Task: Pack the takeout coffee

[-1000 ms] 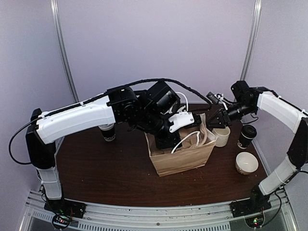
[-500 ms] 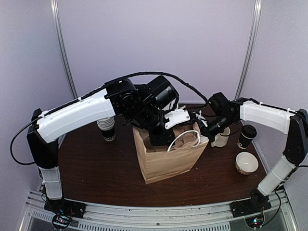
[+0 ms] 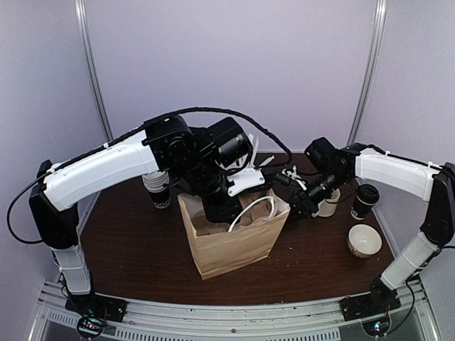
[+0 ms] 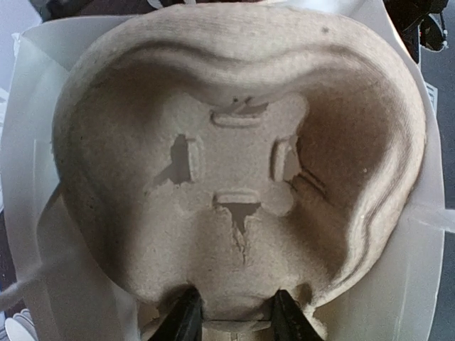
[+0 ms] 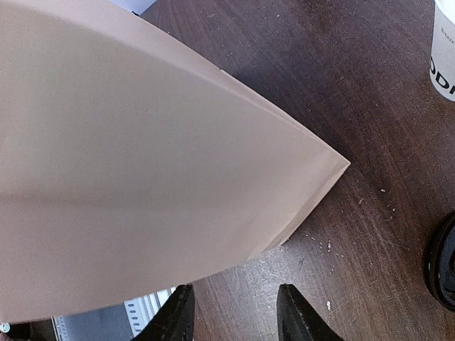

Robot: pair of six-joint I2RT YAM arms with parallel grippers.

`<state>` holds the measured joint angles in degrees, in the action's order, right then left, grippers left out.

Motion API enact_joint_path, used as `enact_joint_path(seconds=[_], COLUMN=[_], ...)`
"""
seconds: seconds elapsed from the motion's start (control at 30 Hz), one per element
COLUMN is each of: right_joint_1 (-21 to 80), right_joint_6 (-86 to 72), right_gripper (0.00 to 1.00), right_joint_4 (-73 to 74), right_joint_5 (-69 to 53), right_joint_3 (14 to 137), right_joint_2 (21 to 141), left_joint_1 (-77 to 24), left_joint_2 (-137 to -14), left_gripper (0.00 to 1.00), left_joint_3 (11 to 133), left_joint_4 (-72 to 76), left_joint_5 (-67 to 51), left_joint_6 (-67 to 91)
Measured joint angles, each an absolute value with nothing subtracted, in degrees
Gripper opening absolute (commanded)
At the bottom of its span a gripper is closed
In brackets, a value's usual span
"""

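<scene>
The takeout coffee [image 3: 365, 201], a black cup with a black lid, stands at the right of the table, apart from both grippers. A brown paper bag [image 3: 231, 238] stands open at the centre. My left gripper [image 3: 222, 212] reaches down into the bag. In the left wrist view it [image 4: 234, 323] is part open at the near edge of a pulp cup carrier [image 4: 234, 163] that lies inside the bag. My right gripper [image 3: 296, 201] is open and empty at the bag's right side. In the right wrist view it [image 5: 234, 320] is low over the table beside the bag's wall [image 5: 142, 142].
A white cup [image 3: 328, 203] stands between the bag and the coffee, and another shows in the right wrist view [image 5: 444, 50]. A white bowl [image 3: 364, 240] sits at the front right. A stack of cups [image 3: 158, 190] stands behind my left arm. The table's front rail [image 5: 146, 307] shows below the bag.
The bag has shifted left and toward the front with my left gripper inside it. My right gripper has moved left and down to the bag's right side.
</scene>
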<state>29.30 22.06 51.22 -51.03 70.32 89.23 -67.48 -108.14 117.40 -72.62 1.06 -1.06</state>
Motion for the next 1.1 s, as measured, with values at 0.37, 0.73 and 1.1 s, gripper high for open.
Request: enact_joint_path(seconds=[0.37,0.73,1.1], right_joint_1=[29.3,29.3,29.5], right_joint_6=[22.0,21.4,22.7], right_gripper=[0.44,0.44,0.52], right_joint_4=[51.9,51.9,57.1], right_joint_5=[-51.6,-51.7,-51.8], right_joint_3=[70.1,69.4,81.8], right_joint_2=[86.7,86.6,82.8], left_joint_1=[-67.5,-67.4,-67.4], left_joint_2=[-106.7,-105.4,-102.9], left_gripper=[0.31,0.28,0.28], left_joint_3=[116.9,115.5,115.1], left_joint_4=[-78.8,-79.2,-81.8], left_joint_5=[1.5,3.3,5.2], left_joint_6=[4.3,6.2,8.8])
